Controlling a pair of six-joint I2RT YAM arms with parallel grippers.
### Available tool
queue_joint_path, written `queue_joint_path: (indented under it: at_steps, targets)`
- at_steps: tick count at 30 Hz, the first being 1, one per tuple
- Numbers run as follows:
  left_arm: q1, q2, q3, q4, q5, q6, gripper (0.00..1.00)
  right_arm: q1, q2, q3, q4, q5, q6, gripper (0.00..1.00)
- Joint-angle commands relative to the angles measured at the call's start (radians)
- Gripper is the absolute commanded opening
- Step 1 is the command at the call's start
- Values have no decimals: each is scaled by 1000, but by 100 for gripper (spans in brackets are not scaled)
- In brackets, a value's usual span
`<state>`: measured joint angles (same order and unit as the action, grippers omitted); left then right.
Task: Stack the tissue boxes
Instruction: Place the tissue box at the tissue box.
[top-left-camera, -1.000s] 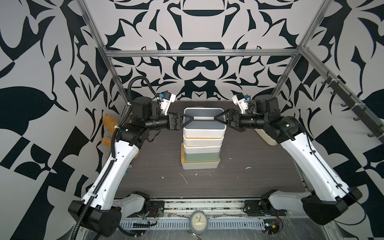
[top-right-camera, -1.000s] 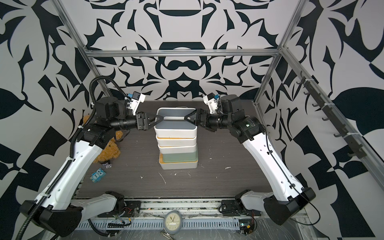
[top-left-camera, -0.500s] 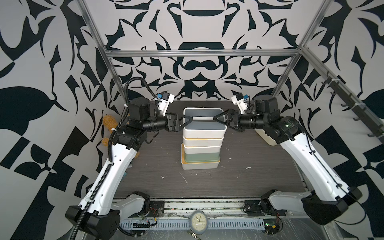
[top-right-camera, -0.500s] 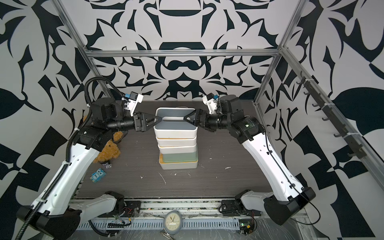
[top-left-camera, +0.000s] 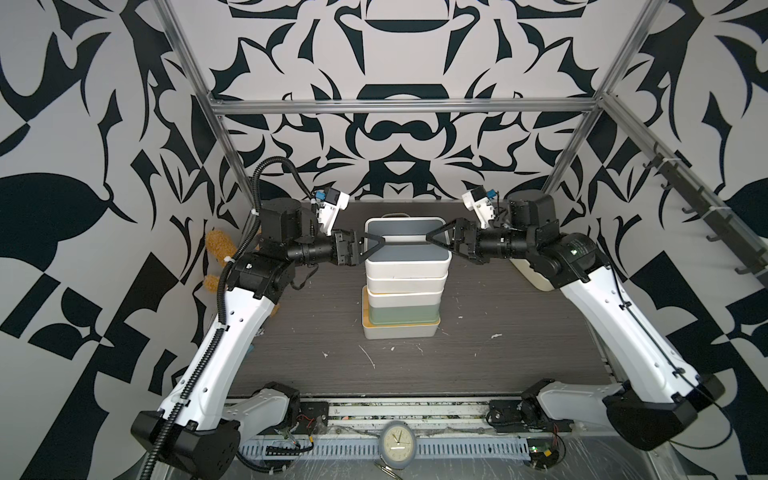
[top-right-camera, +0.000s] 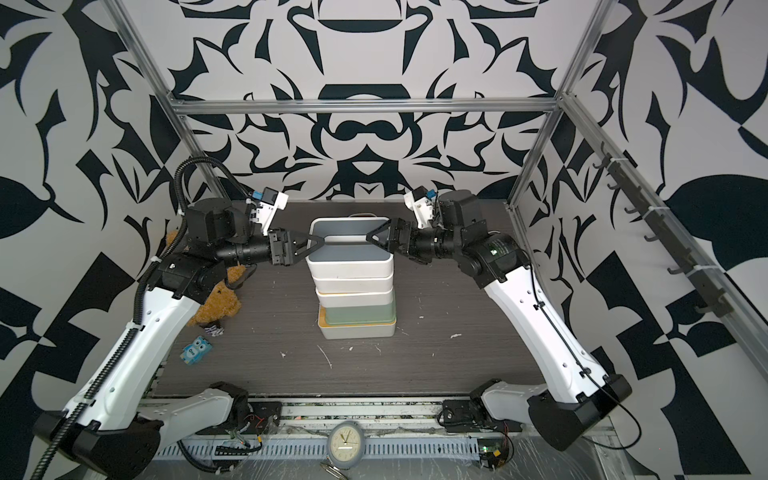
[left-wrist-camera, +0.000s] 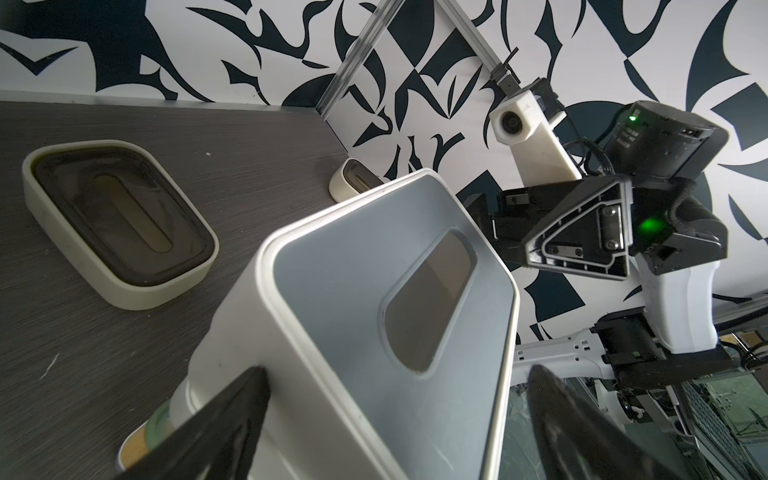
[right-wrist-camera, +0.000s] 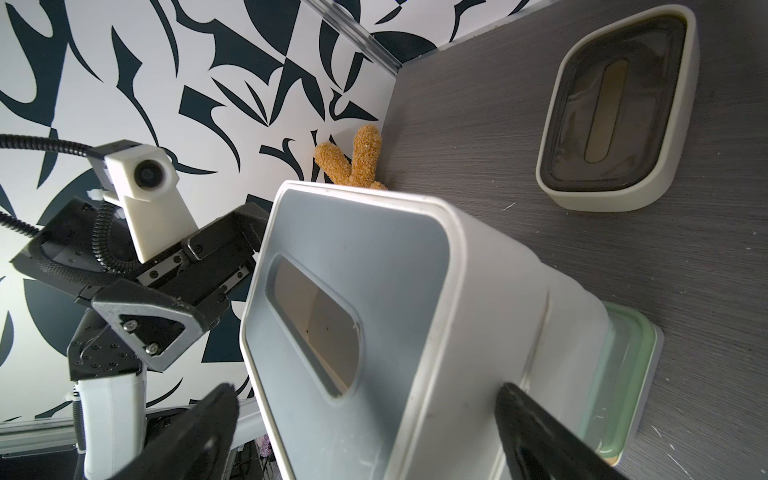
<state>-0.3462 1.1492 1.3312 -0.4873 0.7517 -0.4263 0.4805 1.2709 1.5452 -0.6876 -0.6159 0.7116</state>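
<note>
In both top views a stack of tissue boxes stands mid-table. From the bottom up they are a white box with a bamboo lid (top-left-camera: 399, 330), a mint green box (top-left-camera: 401, 316), two white boxes (top-left-camera: 406, 291) and a grey-lidded box (top-left-camera: 405, 245) (top-right-camera: 349, 245). My left gripper (top-left-camera: 380, 241) (left-wrist-camera: 397, 372) is open at the top box's left end. One finger is by the white wall, the other above the lid. My right gripper (top-left-camera: 430, 237) (right-wrist-camera: 365, 391) is open the same way at the right end. A rounded cream box with a dark lid (left-wrist-camera: 116, 220) (right-wrist-camera: 615, 112) lies behind the stack. Another (left-wrist-camera: 355, 178) (top-left-camera: 530, 272) lies under the right arm.
A brown plush bunny (top-right-camera: 218, 303) (right-wrist-camera: 353, 158) lies by the left wall under the left arm. A small blue toy (top-right-camera: 195, 350) sits near the front left. A clock (top-left-camera: 398, 444) rests on the front rail. Patterned walls enclose three sides.
The left arm's elbow has shifted slightly. Both grippers stay open at the ends of the top box, and that box has shifted slightly and settled onto the one below.
</note>
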Motion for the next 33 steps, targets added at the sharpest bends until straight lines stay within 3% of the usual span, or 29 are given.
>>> queue_joint_path:
  at_steps: [1, 6, 20, 28, 33]
  targets:
    - [-18, -2, -9, -2, 73, 1, 99, 29, -24, 11, 100, -61, 8, 99]
    - [-16, -4, -8, -3, 69, 2, 100, 29, -33, 9, 95, -42, 1, 99]
    - [-17, -26, 22, -66, -57, 18, 99, 27, -44, 42, -6, 167, -44, 99]
    - [-17, -45, 35, -88, -114, 31, 99, 28, -31, 40, 37, 112, -31, 99]
    - [-16, -59, 45, -101, -165, 43, 99, 27, -46, 47, 4, 175, -58, 99]
